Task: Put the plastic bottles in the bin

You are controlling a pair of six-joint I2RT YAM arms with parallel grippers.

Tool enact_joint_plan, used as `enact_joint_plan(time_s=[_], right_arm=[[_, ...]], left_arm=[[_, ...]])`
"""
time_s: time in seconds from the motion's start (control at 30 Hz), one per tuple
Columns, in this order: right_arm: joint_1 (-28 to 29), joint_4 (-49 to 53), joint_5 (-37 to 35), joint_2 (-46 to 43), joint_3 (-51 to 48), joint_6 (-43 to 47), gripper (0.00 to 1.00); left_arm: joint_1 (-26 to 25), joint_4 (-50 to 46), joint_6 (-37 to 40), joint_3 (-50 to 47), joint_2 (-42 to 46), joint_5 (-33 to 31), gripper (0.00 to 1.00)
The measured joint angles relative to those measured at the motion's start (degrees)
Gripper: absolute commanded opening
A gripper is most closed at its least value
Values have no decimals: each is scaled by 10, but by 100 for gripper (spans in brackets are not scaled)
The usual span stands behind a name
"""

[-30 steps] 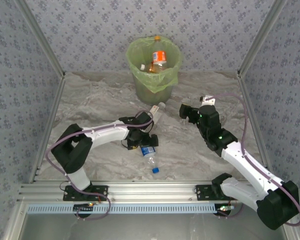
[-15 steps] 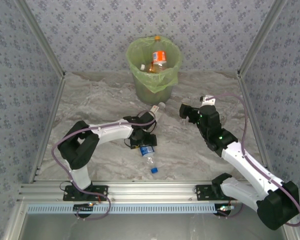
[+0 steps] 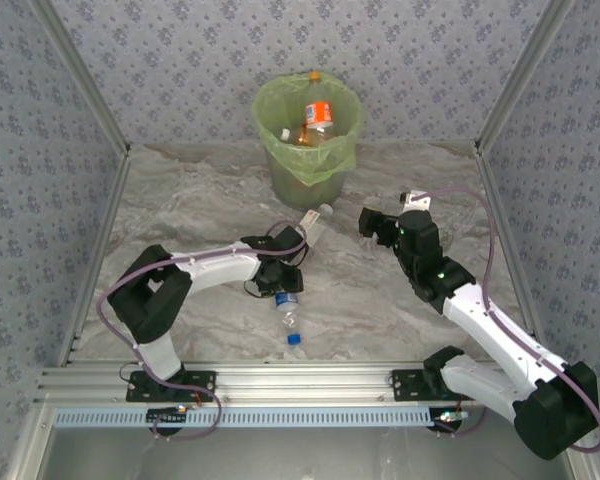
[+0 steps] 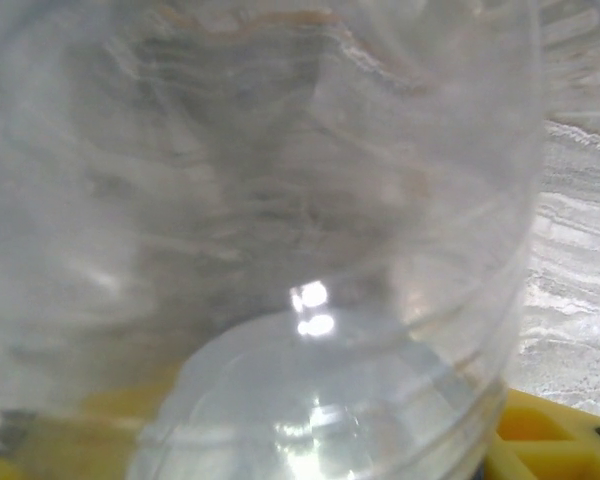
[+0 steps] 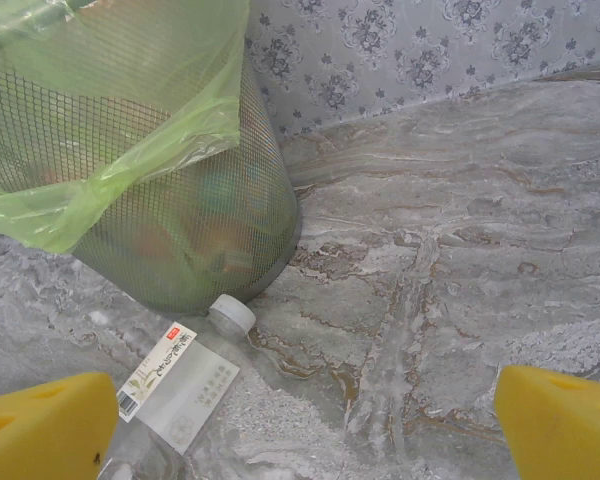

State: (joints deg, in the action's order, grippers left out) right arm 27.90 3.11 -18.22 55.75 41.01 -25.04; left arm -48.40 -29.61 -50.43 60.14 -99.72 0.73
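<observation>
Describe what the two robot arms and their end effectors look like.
The left arm and right arm have white link shells between black joints, with a lilac cable looping along each. The left end effector and right end effector are black in the overhead view; the wrist views show yellow fingers. Green lights glow on the right arm.

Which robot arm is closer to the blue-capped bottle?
Left. The left end effector is at the base of the blue-capped bottle; the right end effector is farther away, nearer the bin.

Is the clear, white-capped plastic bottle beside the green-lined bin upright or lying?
Lying: the bottle rests flat on the table, cap by the bin.
</observation>
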Motion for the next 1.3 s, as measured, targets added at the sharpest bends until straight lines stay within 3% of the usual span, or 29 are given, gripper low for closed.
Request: enact_joint_plan(time_s=[0.37,0.7,1.03,1.3], right_arm=[[0,-5,12,7,0,0,99],[3,-44,75,14,0,27,99],[29,-94,131,43,0,84,99],[40,-91,135,55,7,97,99]], left_arm=[[0,16,5,-15,21,-12,45],[7,42,4,-66,93,-52,45],[48,58,10,-82,156,-90,45],[86,59,42,-82,214,-128,45]])
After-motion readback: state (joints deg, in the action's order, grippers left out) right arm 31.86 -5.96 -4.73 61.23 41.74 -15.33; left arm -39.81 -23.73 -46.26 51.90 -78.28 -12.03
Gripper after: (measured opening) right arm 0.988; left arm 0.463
